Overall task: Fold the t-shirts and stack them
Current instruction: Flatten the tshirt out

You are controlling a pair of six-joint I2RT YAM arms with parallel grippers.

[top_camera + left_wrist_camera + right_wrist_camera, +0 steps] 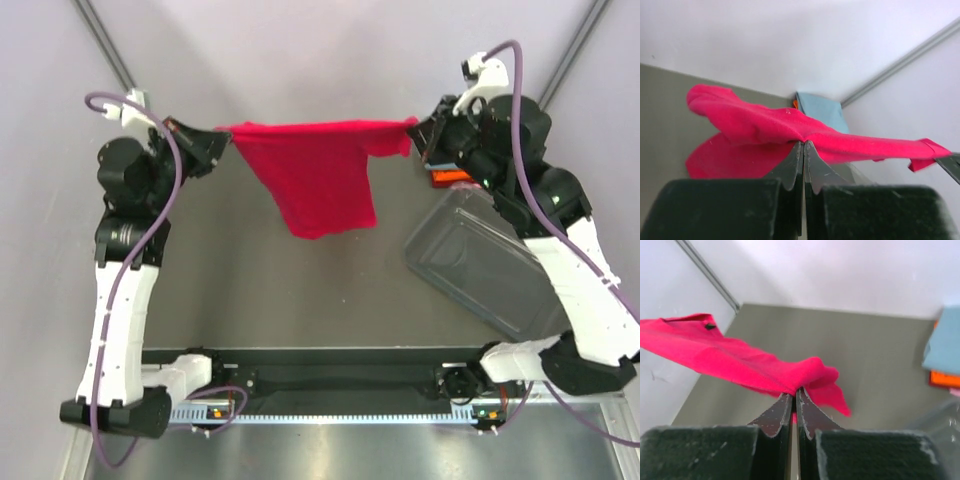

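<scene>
A crimson red t-shirt [315, 175] hangs stretched in the air over the far side of the table, its body drooping below the taut top edge. My left gripper [222, 137] is shut on its left end and my right gripper [415, 128] on its right end. The left wrist view shows the red t-shirt [765, 127] pinched at the left gripper's tips [804, 144]. The right wrist view shows the red cloth [740, 362] pinched at the right gripper's tips [794, 391]. A blue-grey t-shirt [945, 347] lies folded on an orange one [942, 379] at the far right.
A clear plastic tub [480, 265] lies tilted on the right side of the table, partly under my right arm. The shirt pile [445, 178] sits just behind it, below the right wrist. Walls close the table at the back and both sides.
</scene>
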